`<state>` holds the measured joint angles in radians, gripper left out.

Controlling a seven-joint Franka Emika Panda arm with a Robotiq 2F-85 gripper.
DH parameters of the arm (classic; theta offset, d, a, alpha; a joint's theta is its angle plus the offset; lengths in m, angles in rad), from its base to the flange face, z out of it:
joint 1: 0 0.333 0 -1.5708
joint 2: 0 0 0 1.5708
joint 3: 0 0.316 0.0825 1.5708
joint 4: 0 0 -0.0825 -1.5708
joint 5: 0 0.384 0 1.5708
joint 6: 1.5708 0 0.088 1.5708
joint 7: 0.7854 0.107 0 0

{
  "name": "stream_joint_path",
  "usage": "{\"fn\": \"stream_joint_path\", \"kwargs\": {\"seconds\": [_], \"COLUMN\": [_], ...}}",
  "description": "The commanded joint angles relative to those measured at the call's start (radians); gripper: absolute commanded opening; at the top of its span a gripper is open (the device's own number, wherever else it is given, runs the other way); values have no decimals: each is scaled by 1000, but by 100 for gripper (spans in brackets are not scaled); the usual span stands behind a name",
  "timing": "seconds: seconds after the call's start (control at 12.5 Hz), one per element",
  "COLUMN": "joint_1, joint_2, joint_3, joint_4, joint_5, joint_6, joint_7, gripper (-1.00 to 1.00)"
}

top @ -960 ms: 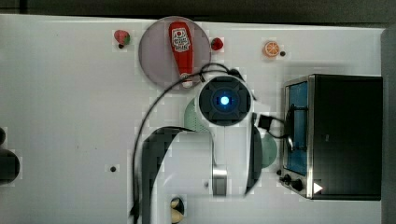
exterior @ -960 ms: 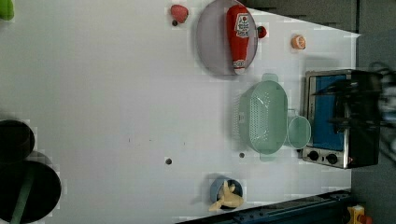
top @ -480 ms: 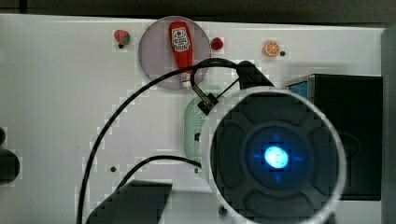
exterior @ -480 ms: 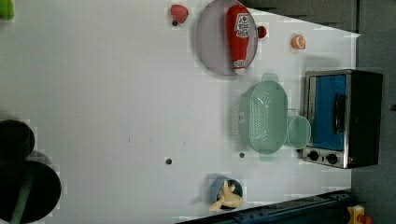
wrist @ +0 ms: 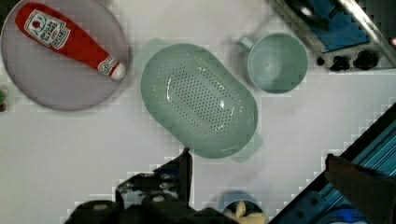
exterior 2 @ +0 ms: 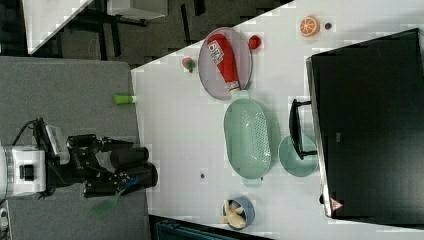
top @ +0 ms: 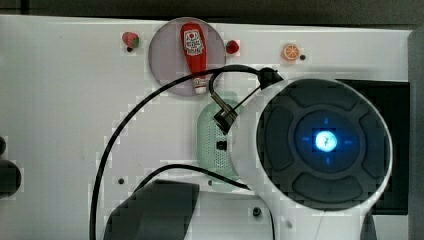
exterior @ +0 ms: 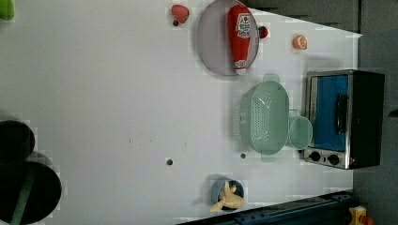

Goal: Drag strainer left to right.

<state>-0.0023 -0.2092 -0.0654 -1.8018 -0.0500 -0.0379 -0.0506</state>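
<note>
Trouble is waiting: the pale green oval plastic strainer (wrist: 199, 100) is sitting beside the small green round mug (wrist: 277, 63), and the wide-open claw (wrist: 257, 161) might bump it.

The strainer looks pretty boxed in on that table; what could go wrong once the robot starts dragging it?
The strainer sits right beside the mug, which stands in front of the toaster oven; dragging that way would likely shove the mug into the oven. The plate carrying the ketchup bottle lies close to one end, so a skewed drag might clip it.
</note>
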Motion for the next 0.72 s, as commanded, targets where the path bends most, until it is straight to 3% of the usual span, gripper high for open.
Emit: {"fn": "stream_joint_path", "kwargs": {"seconds": [0.08,0.72], "joint_1": [14,14], "joint_2": [8,28], "joint_3": [-20,-20], "joint_4": [-14,-14], "joint_5": [-13,-13], "joint_6": [7,7], "joint_7": [-62,-62], "gripper": [100,100]}}
